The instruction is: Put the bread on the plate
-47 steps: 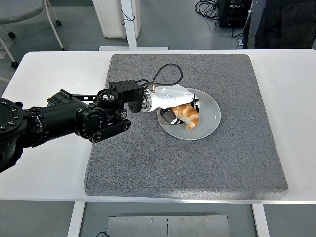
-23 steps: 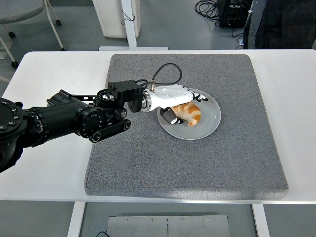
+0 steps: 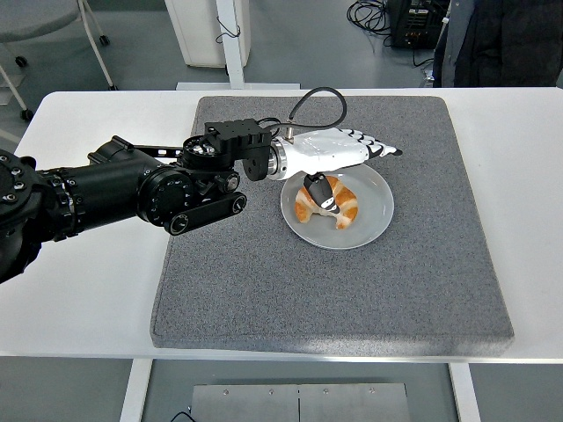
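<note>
- Right now: white table nearest, with a grey felt-like square mat on it.
- Golden-brown croissant-shaped bread lies on the round grey plate, mid-mat, released.
- Bread's long axis runs roughly left-right, curving down at its right end.
- White-shelled left hand on the black arm hovers just above and behind the bread, fingers spread flat, holding nothing; thumb hangs over the bread's middle.
- Right hand out of view.
- Judgement: placing looks done; next move is lifting clear, up and back, without the thumb dragging the bread.
</note>
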You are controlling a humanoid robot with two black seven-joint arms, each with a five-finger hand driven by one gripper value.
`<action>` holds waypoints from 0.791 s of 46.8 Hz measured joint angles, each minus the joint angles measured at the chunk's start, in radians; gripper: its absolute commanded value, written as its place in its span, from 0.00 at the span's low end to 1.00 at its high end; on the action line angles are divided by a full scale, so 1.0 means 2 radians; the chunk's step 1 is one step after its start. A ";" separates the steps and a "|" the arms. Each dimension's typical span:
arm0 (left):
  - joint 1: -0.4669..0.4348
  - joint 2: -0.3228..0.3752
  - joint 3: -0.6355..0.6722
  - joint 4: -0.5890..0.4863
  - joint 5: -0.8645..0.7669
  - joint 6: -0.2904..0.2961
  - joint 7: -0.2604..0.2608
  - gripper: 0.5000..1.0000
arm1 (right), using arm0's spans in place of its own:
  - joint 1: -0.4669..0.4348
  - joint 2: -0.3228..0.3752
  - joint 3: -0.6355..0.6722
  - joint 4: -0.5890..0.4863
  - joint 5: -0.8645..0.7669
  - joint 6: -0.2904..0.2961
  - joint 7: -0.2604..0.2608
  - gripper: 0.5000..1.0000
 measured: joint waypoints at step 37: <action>-0.058 0.045 -0.101 -0.015 -0.255 -0.029 0.002 0.99 | 0.001 0.000 0.000 0.000 0.000 0.000 0.000 1.00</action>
